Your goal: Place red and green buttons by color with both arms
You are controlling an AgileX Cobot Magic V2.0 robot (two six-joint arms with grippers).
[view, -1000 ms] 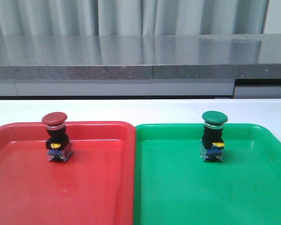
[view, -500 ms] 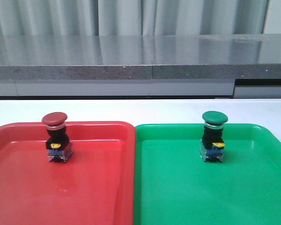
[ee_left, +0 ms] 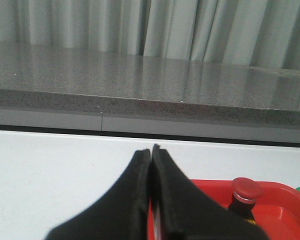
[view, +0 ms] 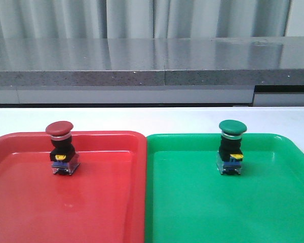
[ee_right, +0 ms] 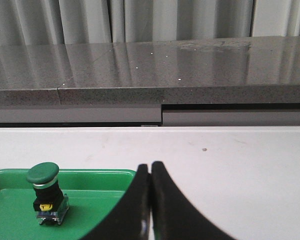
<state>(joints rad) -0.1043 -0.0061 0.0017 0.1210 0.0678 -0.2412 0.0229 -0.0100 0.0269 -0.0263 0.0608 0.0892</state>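
Observation:
The red button (view: 61,148) stands upright in the red tray (view: 101,202), near its far left part. Upright in the green tray (view: 213,212), toward its far side, stands the green button (view: 231,147). Neither gripper shows in the front view. In the left wrist view my left gripper (ee_left: 151,150) is shut and holds nothing, with the red button (ee_left: 245,195) a short way off to one side. In the right wrist view my right gripper (ee_right: 150,166) is also shut and empty, and the green button (ee_right: 46,192) stands apart from it in the green tray (ee_right: 100,200).
The two trays lie side by side on a white table (view: 152,119). A grey stone counter (view: 152,63) runs along behind the table, with pale curtains above it.

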